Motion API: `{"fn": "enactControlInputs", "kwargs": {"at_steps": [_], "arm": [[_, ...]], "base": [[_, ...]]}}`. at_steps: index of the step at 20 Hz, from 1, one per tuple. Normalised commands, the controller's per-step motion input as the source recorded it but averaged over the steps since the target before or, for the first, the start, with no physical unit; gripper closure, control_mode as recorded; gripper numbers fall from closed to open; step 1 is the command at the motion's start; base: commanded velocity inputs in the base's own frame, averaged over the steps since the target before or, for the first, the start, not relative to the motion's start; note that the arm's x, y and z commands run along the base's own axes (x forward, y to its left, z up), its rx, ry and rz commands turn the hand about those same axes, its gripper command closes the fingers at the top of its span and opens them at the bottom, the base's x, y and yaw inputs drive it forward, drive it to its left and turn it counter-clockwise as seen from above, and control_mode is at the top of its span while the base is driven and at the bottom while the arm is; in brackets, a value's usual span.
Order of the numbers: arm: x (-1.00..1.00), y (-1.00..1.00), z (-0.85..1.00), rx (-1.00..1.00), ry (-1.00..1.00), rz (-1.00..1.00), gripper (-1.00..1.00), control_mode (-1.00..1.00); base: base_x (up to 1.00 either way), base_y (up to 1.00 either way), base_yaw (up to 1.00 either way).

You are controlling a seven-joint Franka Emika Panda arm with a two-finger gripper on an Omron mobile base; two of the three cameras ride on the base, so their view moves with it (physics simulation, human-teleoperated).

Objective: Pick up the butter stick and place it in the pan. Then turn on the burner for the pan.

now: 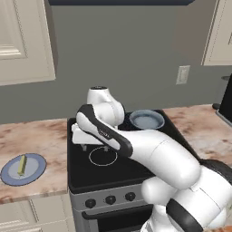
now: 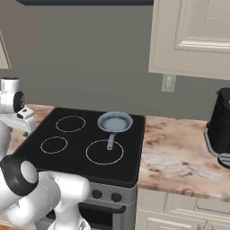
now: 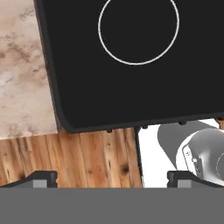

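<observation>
Simulated kitchen, grey wall behind, cream cabinets up high on both sides. Claw (image 3: 112,178) hanging over the front left part of the black stove top (image 1: 90,170) with its jaws spread wide and nothing between them — just the two dark fingertips (image 3: 39,178) poking up at the bottom of the hand view. Straight beneath the claw: a white burner ring (image 3: 138,26) on the black glass, the stove's front corner, a strip of marbled worktop (image 3: 22,65) on one side, and wooden floor (image 3: 87,157) past the edge.

Butter stick (image 1: 21,165) well off to the claw's left, lying on a flat blue plate (image 1: 34,174) on the worktop left of the stove — nowhere near touching the claw. Pan (image 2: 115,121) well apart from the claw on its right and farther back, sitting on the stove's rear right area, thin grey handle pointing toward the front and reaching over the big front right ring (image 2: 104,152). Nothing visible inside the pan.

Row of dark knobs (image 1: 110,199) along the stove's front panel, below the claw. More pinkish marbled worktop stretching right of the stove, with a dark appliance (image 2: 220,128) at its far end. White wall outlet (image 2: 168,83) above that stretch, under the upper cabinet (image 2: 193,36).
</observation>
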Motion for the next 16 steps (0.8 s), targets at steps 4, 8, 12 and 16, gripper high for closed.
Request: {"fn": "enactControlInputs", "kwargs": {"at_steps": [4,8,12,16], "arm": [[0.17,0.74,-0.07,0.0,0.05,0.05,-1.0,-1.0],[0.19,0.71,-0.16,0.0,0.0,0.08,-1.0,-1.0],[0.12,0.75,-0.18,0.0,0.0,0.11,-1.0,-1.0],[0.11,0.69,-0.26,0.0,0.0,0.11,-1.0,-1.0]], "base": [[0.0,0.0,0.0],[0.0,0.0,0.0],[0.0,0.0,0.0],[0.0,0.0,0.0]]}}
